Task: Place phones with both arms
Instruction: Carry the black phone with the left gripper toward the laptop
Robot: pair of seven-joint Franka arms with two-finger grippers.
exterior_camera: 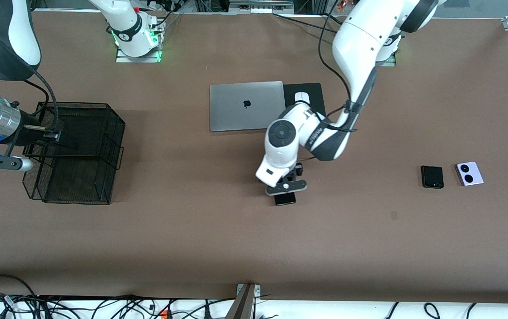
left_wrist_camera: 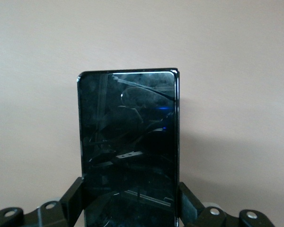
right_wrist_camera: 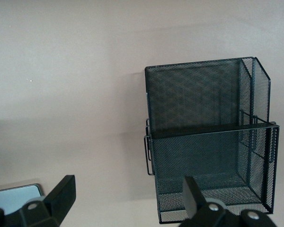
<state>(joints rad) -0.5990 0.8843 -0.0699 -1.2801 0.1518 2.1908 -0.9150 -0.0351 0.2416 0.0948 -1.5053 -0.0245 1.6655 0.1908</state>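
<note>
Between left gripper fingers (clamped): black phone.

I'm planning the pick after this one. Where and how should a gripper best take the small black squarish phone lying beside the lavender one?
Probably from straight above, fingers closing across two opposite edges of the small black phone. It lies flat on the table, so only its thin sides offer purchase. The lavender phone lies close beside it, so the edges nearer to and farther from the camera look the freest.

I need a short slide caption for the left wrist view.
Left gripper shut on the long black phone, above the brown table.
</note>
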